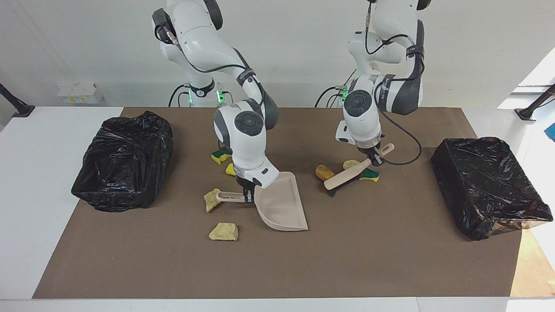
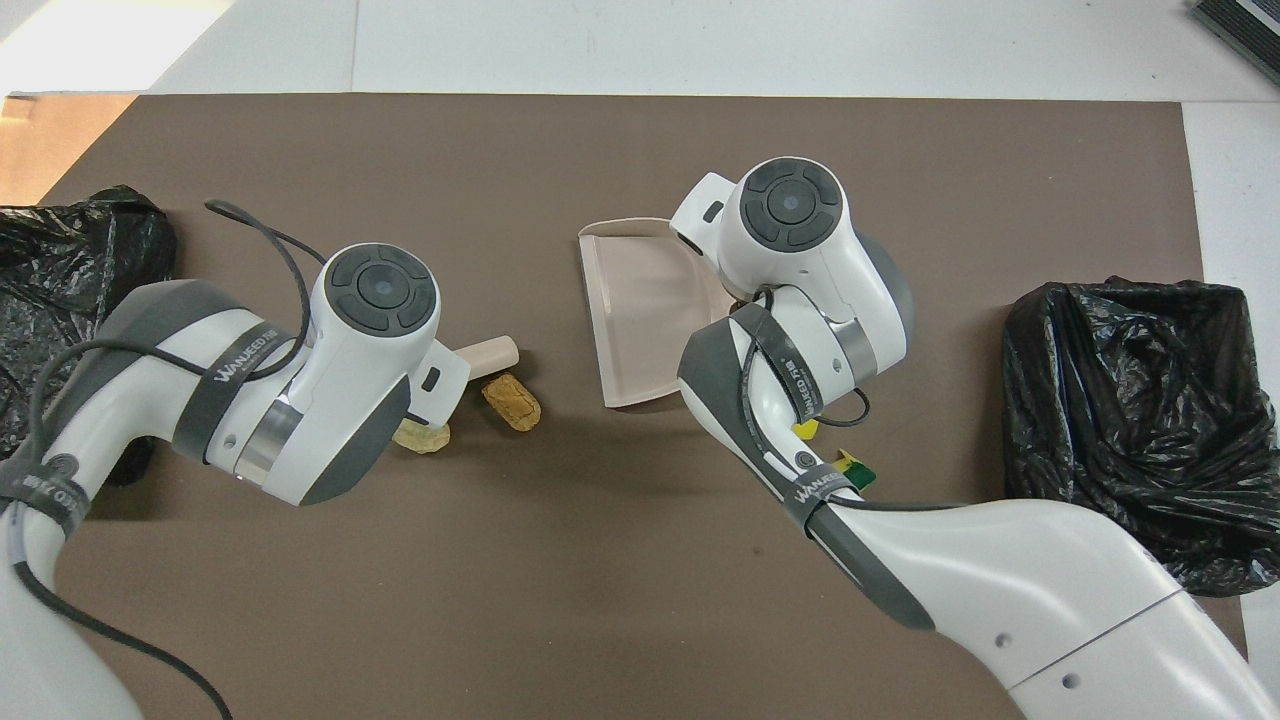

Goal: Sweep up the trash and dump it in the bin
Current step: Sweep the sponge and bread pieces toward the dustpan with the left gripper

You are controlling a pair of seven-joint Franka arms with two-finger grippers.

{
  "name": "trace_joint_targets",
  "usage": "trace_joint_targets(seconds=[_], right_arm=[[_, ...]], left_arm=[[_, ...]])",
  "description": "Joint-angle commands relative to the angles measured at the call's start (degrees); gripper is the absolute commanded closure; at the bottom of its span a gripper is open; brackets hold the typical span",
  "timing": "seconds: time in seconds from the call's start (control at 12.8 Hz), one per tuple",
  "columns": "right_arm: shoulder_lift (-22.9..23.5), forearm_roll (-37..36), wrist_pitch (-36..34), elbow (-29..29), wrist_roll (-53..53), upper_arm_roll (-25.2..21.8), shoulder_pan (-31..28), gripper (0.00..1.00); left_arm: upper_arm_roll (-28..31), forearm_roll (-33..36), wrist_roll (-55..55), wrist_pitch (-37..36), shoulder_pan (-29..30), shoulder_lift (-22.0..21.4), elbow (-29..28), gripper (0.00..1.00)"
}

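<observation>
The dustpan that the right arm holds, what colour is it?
The dustpan is plain pale beige-pink, without pattern. The facing view shows it best.

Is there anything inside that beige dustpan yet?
The dustpan looks bare in both views; no trash lies in it. The right pincer holding its handle hides a good part of it from overhead.

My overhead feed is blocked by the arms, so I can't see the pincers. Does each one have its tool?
Observer: On the right, yes. The right pincer is shut on the handle of the dustpan.
Operator: And the left?
Observer: The left pincer is shut on the handle of the brush, bristles down beside the orange-brown lump.
Operator: Any trash I'm missing?
Observer: A foam chunk lies farther from the robots than the dustpan's handle.
</observation>
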Motion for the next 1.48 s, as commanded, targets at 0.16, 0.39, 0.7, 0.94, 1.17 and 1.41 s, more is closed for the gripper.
trace_joint_targets(seconds=[0.16,0.39,0.7,0.94,1.17,1.41], right_arm=[[-0.2,-0.3,3.2,-2.9,-0.4,0.3,0.3,1.00],[-0.9,-0.3,-3.2,-2.8,8.1,0.3,0.9,1.00],[-1.2,-1.2,-5.8,-2.6,11.3,0.3,1.3,1.00],[-1.6,-8.5,-10.5,-0.8,10.8,0.5,3.9,1.00],[-3.3,-13.8,-15.0,-1.1,11.4,0.4,7.1,1.00],[-3.3,-13.7,-14.5,-1.1,11.3,0.6,6.8,1.00]], left_arm=[[0.5,-1.4,-15.7,-7.0,7.2,-6.8,-2.3,1.00],[0.6,-6.5,-37.8,-7.6,9.1,-10.7,-9.2,1.00],[0.5,-13.4,-62.1,5.4,10.6,-19.5,-25.2,1.00],[0.4,-16.6,-72.5,11.5,5.5,-21.5,-30.9,1.00],[0.4,-19.3,-89.0,20.3,-2.0,-16.4,-30.0,1.00],[0.3,-23.4,-90.2,22.9,-5.5,-11.4,-25.7,1.00]])
